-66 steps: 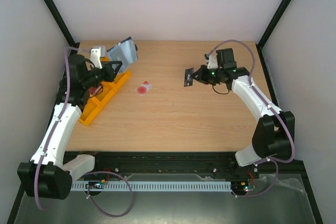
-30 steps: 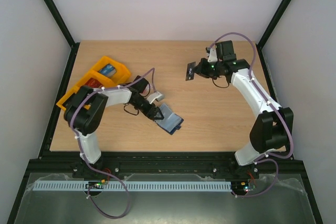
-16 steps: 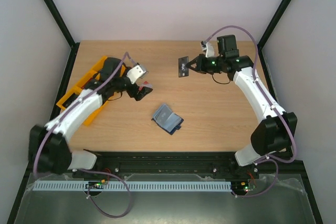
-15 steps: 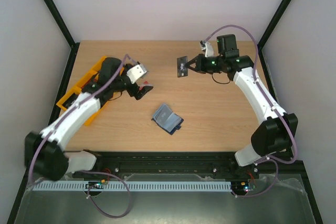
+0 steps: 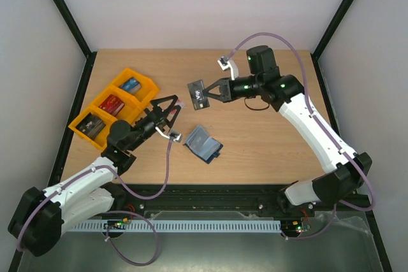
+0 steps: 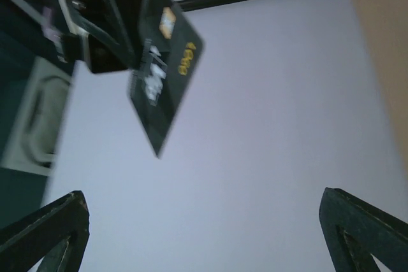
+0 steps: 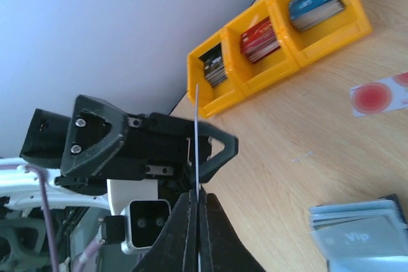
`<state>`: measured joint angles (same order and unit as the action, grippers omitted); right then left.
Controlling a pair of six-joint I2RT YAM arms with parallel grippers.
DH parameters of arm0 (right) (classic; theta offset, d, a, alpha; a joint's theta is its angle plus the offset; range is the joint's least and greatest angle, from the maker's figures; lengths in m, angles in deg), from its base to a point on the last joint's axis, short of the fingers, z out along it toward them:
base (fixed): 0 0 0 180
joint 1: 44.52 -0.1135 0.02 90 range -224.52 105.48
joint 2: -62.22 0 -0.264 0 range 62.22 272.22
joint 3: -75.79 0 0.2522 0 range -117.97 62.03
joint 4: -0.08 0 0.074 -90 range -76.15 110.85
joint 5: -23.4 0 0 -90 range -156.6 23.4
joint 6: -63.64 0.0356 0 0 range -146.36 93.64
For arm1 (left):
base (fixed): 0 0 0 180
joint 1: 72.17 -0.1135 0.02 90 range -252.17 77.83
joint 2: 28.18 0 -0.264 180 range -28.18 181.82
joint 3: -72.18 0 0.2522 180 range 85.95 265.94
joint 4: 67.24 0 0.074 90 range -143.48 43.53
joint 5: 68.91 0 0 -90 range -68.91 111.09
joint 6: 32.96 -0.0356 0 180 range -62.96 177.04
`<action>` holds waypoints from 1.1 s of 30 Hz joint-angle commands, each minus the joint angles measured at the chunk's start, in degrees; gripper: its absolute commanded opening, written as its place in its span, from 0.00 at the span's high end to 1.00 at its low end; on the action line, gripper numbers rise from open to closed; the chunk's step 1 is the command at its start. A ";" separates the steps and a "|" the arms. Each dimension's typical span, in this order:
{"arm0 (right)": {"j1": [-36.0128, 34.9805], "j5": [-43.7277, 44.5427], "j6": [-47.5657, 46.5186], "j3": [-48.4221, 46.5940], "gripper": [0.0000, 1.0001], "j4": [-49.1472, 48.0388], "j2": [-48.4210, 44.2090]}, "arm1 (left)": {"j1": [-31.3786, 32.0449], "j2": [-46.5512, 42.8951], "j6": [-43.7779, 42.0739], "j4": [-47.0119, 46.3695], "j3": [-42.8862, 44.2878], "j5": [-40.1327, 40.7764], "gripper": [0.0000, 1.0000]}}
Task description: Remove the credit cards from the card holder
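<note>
The navy card holder (image 5: 203, 143) lies on the table, its light-blue inside up, with a grey "Vip" face showing in its pocket (image 7: 357, 237). My right gripper (image 5: 209, 92) is shut on a dark credit card (image 5: 197, 93) with white lettering and gold digits (image 6: 162, 62), held in the air above the table's middle. The right wrist view shows that card edge-on (image 7: 197, 125) between the pressed fingers (image 7: 185, 227). My left gripper (image 5: 173, 114) hangs open and empty just left of the card, facing it, with its fingertips (image 6: 57, 227) far apart. A white card with a red round mark (image 7: 376, 97) lies flat on the table.
An orange three-compartment tray (image 5: 143, 87) with stacks of cards stands at the left of the table. Black frame posts and white walls close in the back and sides.
My left gripper opened and left the card holder on the table, then swung round to face the card. My right arm carried the dark card leftward toward the table's middle.
</note>
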<state>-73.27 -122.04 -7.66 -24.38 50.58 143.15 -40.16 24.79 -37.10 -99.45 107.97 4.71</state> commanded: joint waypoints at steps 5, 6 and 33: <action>-5.77 2.62 4.81 1.74 0.98 -6.71 -2.58 | 3.87 0.63 -15.49 -17.91 1.14 -3.74 0.16; -6.17 2.68 5.16 1.83 0.98 -7.36 -2.68 | 4.27 0.30 -15.81 -16.81 1.22 -3.37 0.21; -6.39 30.84 2.35 -0.86 0.01 1.93 -1.42 | 12.39 6.11 8.34 62.65 26.48 40.91 0.98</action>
<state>-81.64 -104.82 -5.12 -23.31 48.13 142.14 -29.04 25.33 -45.21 -76.41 124.12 23.68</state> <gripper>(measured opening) 0.841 0.026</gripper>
